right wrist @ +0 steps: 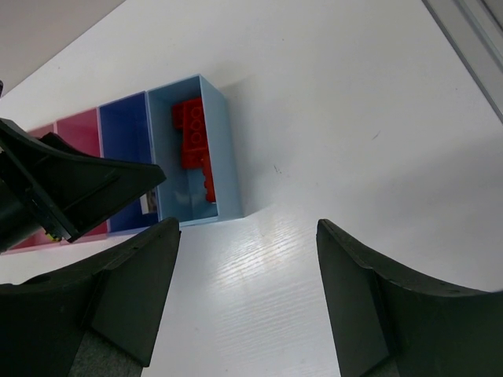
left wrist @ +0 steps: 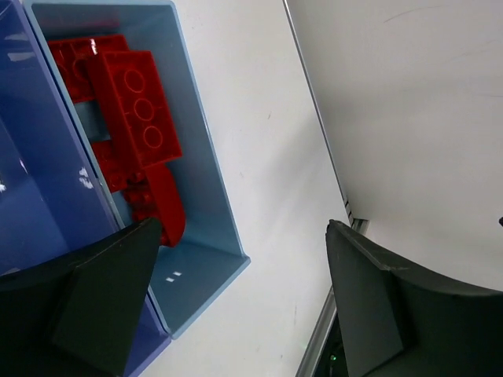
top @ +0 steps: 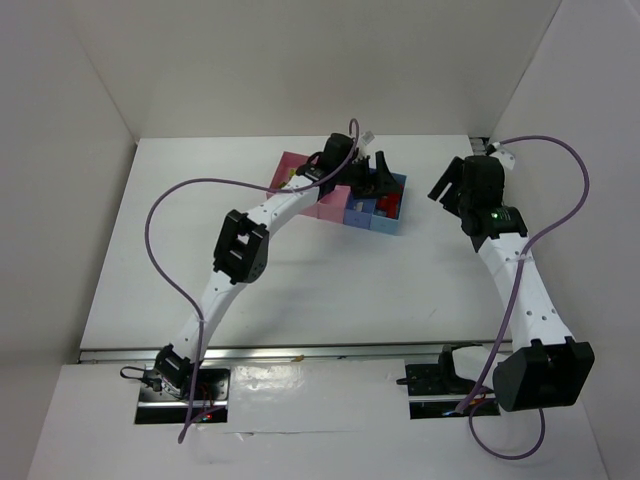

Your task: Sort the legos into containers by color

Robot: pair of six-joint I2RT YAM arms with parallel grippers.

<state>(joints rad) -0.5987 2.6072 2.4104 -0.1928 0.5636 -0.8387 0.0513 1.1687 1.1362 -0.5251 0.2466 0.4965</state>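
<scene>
The containers [top: 300, 162] stand in a row at the table's back middle: a large pink square, a smaller pink compartment [top: 330, 208], a blue one [top: 355, 217] and a light-blue one [top: 393, 222]. Several red legos [left wrist: 130, 118] lie in the light-blue compartment [left wrist: 206, 177], also seen in the right wrist view [right wrist: 192, 135]. My left gripper [top: 380, 168] hovers open and empty over the row's right end [left wrist: 242, 229]. My right gripper [top: 446, 186] is open and empty [right wrist: 247, 228], to the right of the row above bare table. Other legos are hidden by the left arm.
A metal rail [left wrist: 314, 118] runs along the table's front edge, on the side of the arms' bases. White side walls enclose the table. The left gripper's fingers [right wrist: 75, 184] show over the blue [right wrist: 124, 126] and pink [right wrist: 78, 129] compartments in the right wrist view.
</scene>
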